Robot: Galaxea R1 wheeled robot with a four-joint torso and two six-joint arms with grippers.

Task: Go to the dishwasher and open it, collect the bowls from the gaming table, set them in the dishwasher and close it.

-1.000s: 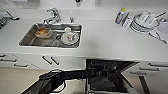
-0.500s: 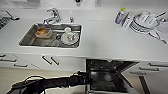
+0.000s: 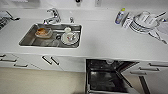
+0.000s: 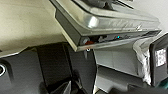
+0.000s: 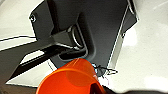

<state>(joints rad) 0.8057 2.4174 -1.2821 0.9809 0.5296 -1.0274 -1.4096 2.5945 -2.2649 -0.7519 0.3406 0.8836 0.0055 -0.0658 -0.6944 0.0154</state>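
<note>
Head view shows the dishwasher (image 3: 110,77) open at lower right; the orange bowl (image 5: 71,78) could catch its rim, though I cannot tell either gripper's jaw state.

The open stainless-steel built-in dishwasher (image 3: 107,77), at 5 o'clock in the head view, is cut off by the lower edge; its dark interior is too blurred to resolve any racks. The stacked white dishes (image 3: 145,21) at 2 o'clock blur together, so no count is possible. The orange rounded bowl (image 5: 72,80) in the right wrist view is cut off by the edge, and what grips it cannot be told. The dishwasher door edge (image 4: 110,32) in the left wrist view is cropped.
</note>
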